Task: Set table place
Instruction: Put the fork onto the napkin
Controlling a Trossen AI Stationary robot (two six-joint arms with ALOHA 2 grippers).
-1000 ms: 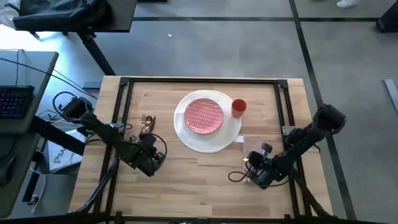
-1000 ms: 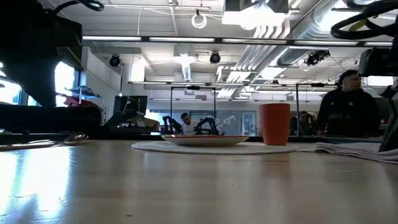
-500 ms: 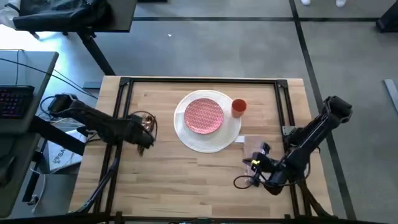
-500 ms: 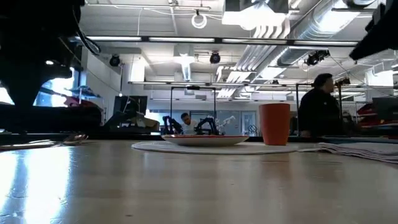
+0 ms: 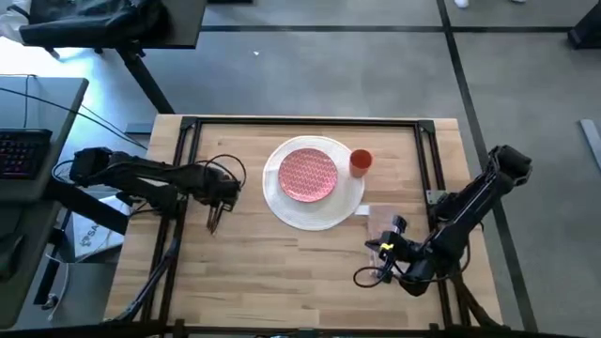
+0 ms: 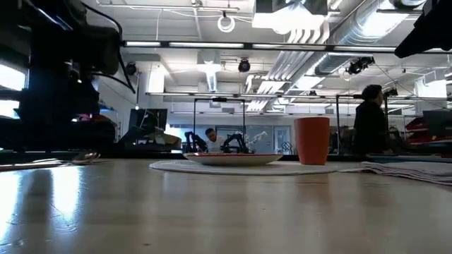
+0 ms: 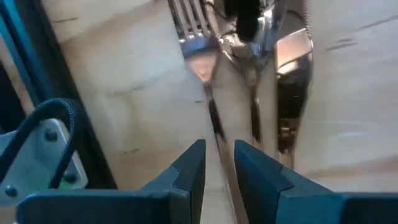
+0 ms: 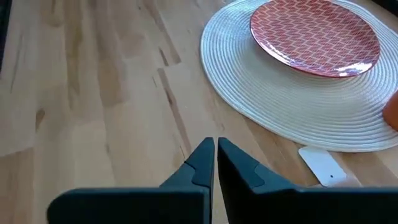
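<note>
The big white placemat [image 5: 315, 188] is seen near the middle of the light wood tabletop [image 5: 282, 272], and the smaller red plate [image 5: 308, 174] is set on top of it. The little orange cup [image 5: 361, 162] is stood on the edge of the white placemat, on the side toward the right arm. A pale napkin [image 5: 380, 218] is laid flat near the white placemat, on the right arm's side, and a small white tag [image 8: 323, 167] is seen at its edge, close to the rim of the white placemat. The shiny cutlery [image 7: 249, 68] is laid on the bare wood on the left arm's side, well apart from the plate; a fork [image 7: 196, 37] and other pieces are lying side by side there. The left gripper [image 7: 217, 163] is held right over the handles of the cutlery, and its fingers [image 7: 189, 171] are a little apart, with one thin handle seen between them; it cannot be told if the handle is being touched. The right gripper [image 8: 215, 154] is held over bare wood near the napkin, with its fingers pressed together and nothing in them. A black rail [image 5: 188, 150] is run around the tabletop, and black cables [image 5: 221, 167] are looped by the left arm. A grey desk with a keyboard [image 5: 21, 150] is seen off to the side. Far behind the tabletop, a person [image 6: 369, 120] is seen in the room.
</note>
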